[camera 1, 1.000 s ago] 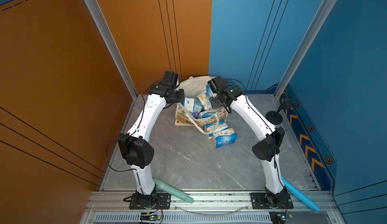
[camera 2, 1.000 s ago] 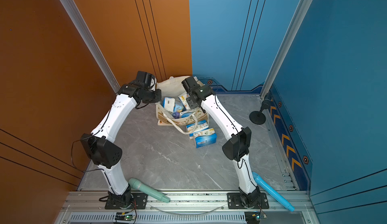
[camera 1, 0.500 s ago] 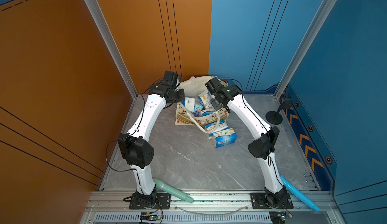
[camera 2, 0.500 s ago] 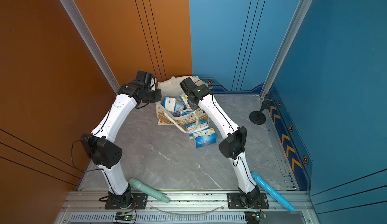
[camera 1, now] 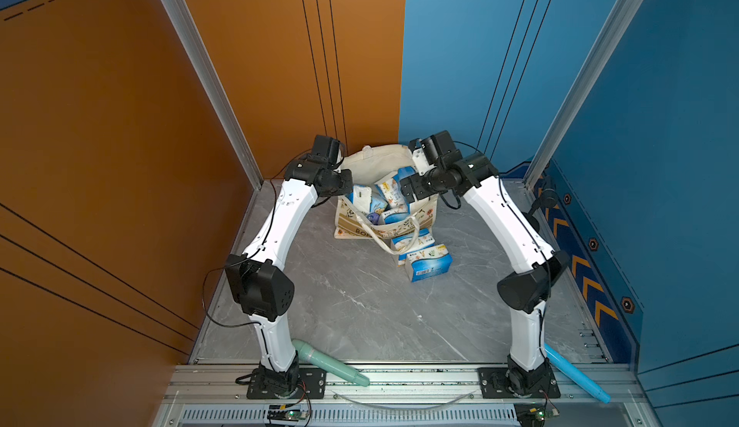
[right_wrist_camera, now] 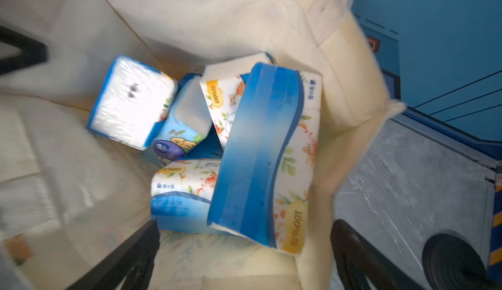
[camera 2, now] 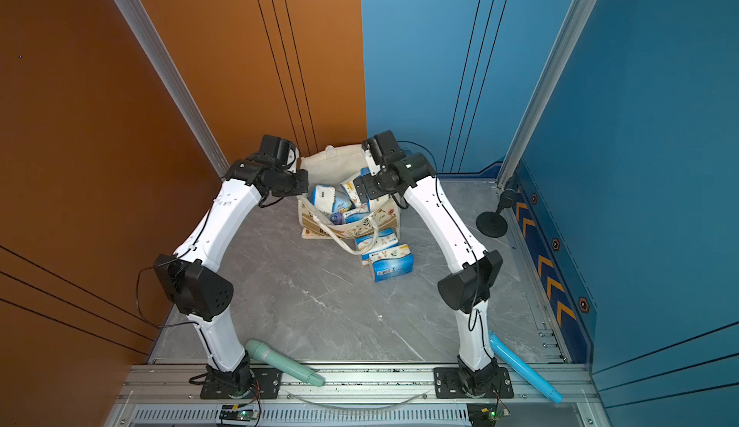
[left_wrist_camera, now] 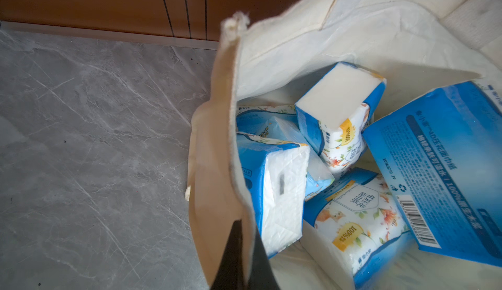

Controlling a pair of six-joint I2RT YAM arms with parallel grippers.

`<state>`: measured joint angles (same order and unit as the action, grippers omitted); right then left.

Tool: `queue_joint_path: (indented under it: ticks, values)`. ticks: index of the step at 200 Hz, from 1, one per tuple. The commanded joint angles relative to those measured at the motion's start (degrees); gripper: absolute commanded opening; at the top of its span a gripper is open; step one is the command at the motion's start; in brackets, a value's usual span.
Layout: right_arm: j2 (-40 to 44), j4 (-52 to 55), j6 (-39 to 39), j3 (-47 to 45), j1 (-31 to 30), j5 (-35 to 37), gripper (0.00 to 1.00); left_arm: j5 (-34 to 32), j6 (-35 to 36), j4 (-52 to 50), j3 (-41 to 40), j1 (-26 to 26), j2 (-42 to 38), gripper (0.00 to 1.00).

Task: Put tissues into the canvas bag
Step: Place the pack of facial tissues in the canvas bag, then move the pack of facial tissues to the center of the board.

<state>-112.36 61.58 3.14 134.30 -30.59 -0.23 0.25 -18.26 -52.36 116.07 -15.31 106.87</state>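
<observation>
The cream canvas bag (camera 1: 380,161) (camera 2: 334,165) stands open at the back of the floor. Several blue-and-white tissues packs (camera 1: 390,199) (left_wrist_camera: 336,106) lie inside it. Two more tissues packs (camera 1: 428,263) (camera 2: 394,265) lie on the floor in front of the bag, by its rope handle. My left gripper (left_wrist_camera: 243,226) (camera 1: 342,185) is shut on the bag's left rim and holds it up. My right gripper (right_wrist_camera: 244,230) (camera 1: 408,193) hangs open over the bag's right side. A blue pack (right_wrist_camera: 258,153) lies tilted on the others below it, clear of both fingers (right_wrist_camera: 146,237).
A teal cylinder (camera 1: 328,365) and a light-blue cylinder (camera 1: 576,373) lie by the arm bases at the front rail. A black round-footed stand (camera 2: 492,221) is at the right wall. The orange and blue walls rise right behind the bag.
My right gripper has opened wide and let go of a tissues pack, which now lies in the bag. The right arm has shifted slightly. The left arm has not moved.
</observation>
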Motion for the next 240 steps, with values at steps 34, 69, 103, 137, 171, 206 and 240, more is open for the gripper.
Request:
queue_joint_path:
  ticks: [34, 69, 103, 137, 171, 206, 240]
  values:
    - [20.5, -20.5, 7.9, -22.8, 5.4, -15.9, 0.97, 0.4, 1.1, 0.8, 2.2, 0.8, 0.1, 0.00]
    - [31.8, -23.5, 13.2, -43.5, 13.5, -14.6, 0.45, 0.4, 1.2, 0.9, 2.4, 0.8, -0.1, 0.00]
    - [38.8, -24.1, 17.0, -61.7, 20.4, -11.4, 0.40, 0.5, 1.2, 0.9, 2.6, 0.5, 0.2, 0.00]
    - [37.1, -24.8, 17.9, -70.9, 21.1, -12.6, 0.41, 0.4, 1.2, 0.9, 2.2, 0.1, 0.3, 0.00]
    - [33.1, -28.0, 19.1, -75.3, 20.2, -13.3, 0.42, 0.1, 1.3, 0.9, 1.7, -0.3, 0.0, 0.00]
    - [28.4, -30.6, 19.6, -76.4, 17.2, -12.4, 0.42, 0.1, 1.3, 0.8, 1.4, -0.3, 0.1, 0.00]
    - [23.1, -31.5, 19.4, -74.5, 14.8, -9.1, 0.42, 0.2, 1.4, 0.9, 1.3, -0.5, 0.2, 0.00]
